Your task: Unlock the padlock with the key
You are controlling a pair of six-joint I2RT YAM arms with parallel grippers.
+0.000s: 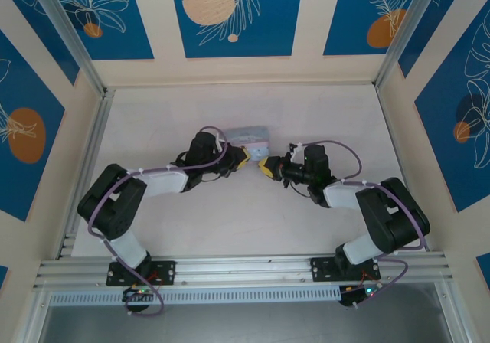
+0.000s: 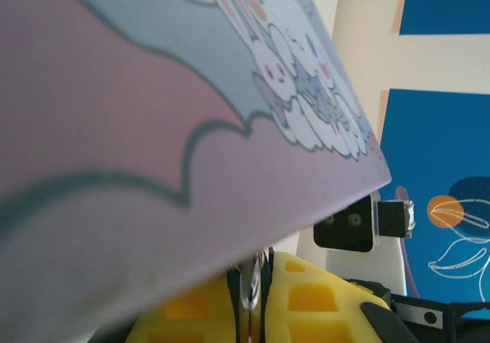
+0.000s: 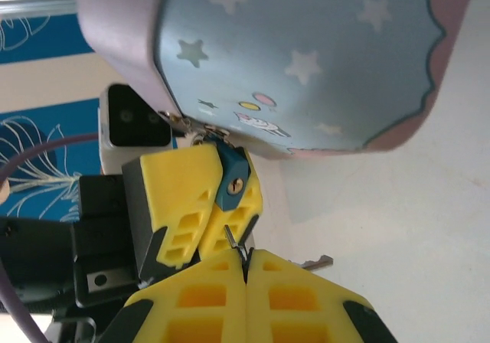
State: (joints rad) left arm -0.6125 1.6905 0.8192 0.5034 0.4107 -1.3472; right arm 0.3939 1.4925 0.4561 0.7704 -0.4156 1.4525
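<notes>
The white table (image 1: 230, 228) carried the two arms, which bent inward and met near its middle. The left arm (image 1: 145, 186) and the right arm (image 1: 367, 197) pointed their wrists toward each other. Just behind the meeting point stood the pale blue tin (image 1: 251, 135) with a lilac border, stars and a cartoon picture. In the left wrist view its side was very close to the camera and blurred.

The left gripper (image 1: 243, 157) was just beside the near edge of the tin. In the right wrist view its yellow fingers (image 3: 184, 197) were closed tight on the padlock (image 3: 230, 181), with the blue-teal body pinched between them. The padlock sat at the lower edge of the tin, touching small metal fittings there. Its brass keyhole (image 3: 237, 184) faced the right wrist camera.

The right gripper (image 1: 266, 167) was directly opposite, near the left one. Its jaws were pressed together with no gap, and the key (image 3: 234, 240) was clamped between them. A toothed grey piece of it stuck out to the right of the fingers, and a thin dark tip came out in front. This tip was just beside the padlock, under the keyhole but not inside it.
</notes>
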